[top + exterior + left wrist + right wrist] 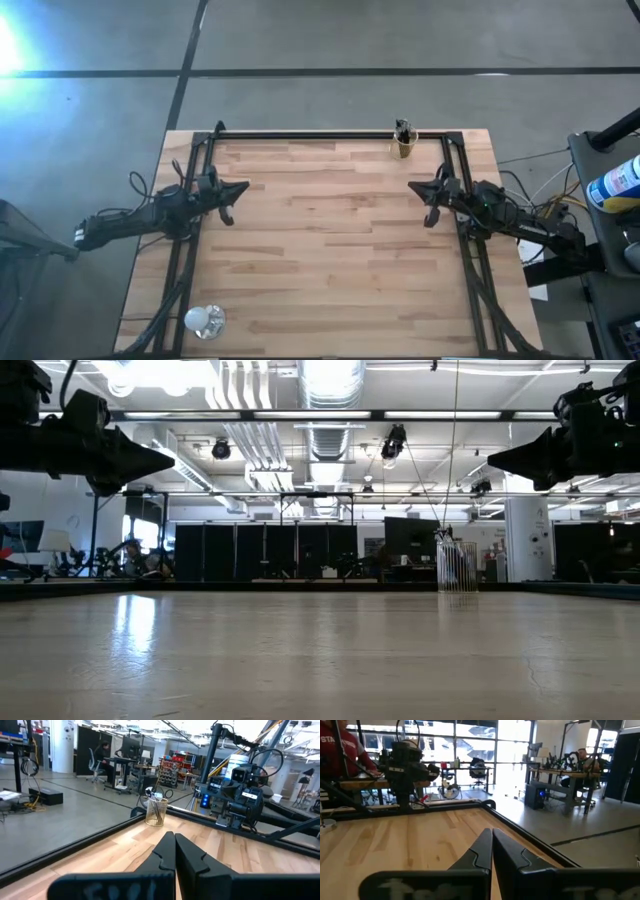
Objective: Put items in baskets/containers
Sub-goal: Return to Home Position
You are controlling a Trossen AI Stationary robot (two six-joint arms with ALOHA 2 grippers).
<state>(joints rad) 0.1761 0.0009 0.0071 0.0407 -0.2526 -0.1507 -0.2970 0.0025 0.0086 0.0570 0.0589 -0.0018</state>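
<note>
A small yellowish cup point(403, 147) stands upright on its base at the table's far edge, right of centre, with several dark sticks point(402, 129) upright inside it. It shows in the low view point(457, 568) and the left wrist view point(156, 811) too. My left gripper point(243, 186) hovers shut over the table's left side, touching nothing. My right gripper point(413, 187) hovers shut over the right side, near of the cup. Both point toward the table's middle.
A white light bulb point(203, 320) lies at the near left corner. A black frame rail point(330, 135) runs along the far edge and down both sides. People sit at desks in the room beyond. Bare wood spans the table's middle point(330, 240).
</note>
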